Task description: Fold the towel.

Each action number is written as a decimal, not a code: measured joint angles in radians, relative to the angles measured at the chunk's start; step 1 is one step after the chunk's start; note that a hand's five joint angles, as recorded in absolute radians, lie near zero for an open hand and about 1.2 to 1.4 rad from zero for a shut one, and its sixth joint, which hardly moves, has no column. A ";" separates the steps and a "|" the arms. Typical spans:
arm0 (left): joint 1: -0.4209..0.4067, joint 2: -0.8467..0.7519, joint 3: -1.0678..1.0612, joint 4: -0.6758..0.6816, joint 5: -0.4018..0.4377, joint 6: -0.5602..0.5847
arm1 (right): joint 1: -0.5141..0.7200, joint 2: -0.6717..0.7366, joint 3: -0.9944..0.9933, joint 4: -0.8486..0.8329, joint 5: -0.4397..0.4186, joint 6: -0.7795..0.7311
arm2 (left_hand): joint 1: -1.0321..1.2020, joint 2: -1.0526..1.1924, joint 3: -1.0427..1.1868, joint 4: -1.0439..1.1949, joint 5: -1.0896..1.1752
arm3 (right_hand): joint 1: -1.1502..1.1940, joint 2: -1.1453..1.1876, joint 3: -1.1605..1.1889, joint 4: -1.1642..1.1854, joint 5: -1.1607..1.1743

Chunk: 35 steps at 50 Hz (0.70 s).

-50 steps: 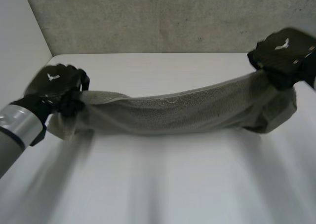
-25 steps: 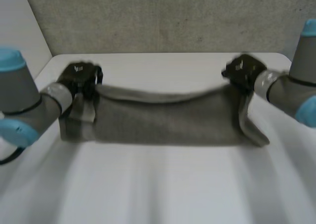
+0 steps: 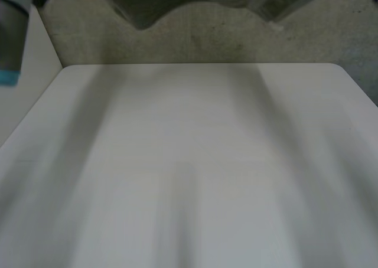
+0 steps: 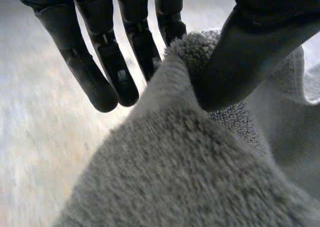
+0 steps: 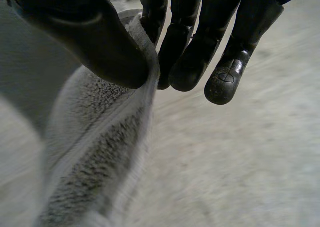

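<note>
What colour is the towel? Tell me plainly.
Plain grey, faintly olive, no pattern. The towel shows best in the left wrist view, pinched in the left hand.

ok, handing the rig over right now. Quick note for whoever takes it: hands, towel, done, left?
Left hand: shut on the towel, thumb pinching a bunched fold against the fingers.
Right hand: shut on the towel, thumb and fingers pinching its hemmed edge.
Towel: held up between both hands, hanging above the far side of the table and not touching it.
Done: towel picked up; no fold laid down yet.
Left: lower it onto the table, fold it, then release.
</note>
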<state>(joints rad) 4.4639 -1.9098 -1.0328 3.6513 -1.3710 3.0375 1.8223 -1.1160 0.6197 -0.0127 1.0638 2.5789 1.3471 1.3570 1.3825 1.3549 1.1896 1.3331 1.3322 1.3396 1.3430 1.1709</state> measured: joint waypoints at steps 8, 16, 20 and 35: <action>0.051 -0.029 -0.288 0.011 0.106 0.013 | 0.027 0.063 0.153 0.121 -0.030 -0.272 | 0.000 0.000 0.001 0.000 0.000 | 0.000 0.000 0.000 0.000 0.000; 0.066 -0.161 -0.501 0.081 0.162 0.137 | 0.031 0.170 0.429 0.105 -0.065 -0.393 | 0.000 0.003 0.002 0.000 0.000 | 0.000 0.000 0.000 0.000 0.000; 0.067 -0.232 -0.540 0.095 0.164 0.234 | 0.032 0.224 0.516 0.088 -0.074 -0.429 | 0.000 0.004 0.002 0.000 0.000 | 0.000 0.000 0.000 0.000 0.000; 0.118 -0.065 -0.648 -0.030 0.195 0.351 | 0.013 -0.010 0.620 0.133 -0.044 -0.374 | 0.000 0.003 0.002 0.000 0.000 | 0.000 0.000 0.000 0.000 0.000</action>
<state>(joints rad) 4.5819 -1.9752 -1.6804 3.6208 -1.1764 3.3890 1.8355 -1.1262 1.2399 0.1204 1.0201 2.2047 1.3474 1.3604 1.3841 1.3550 1.1900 1.3328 1.3322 1.3392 1.3431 1.1708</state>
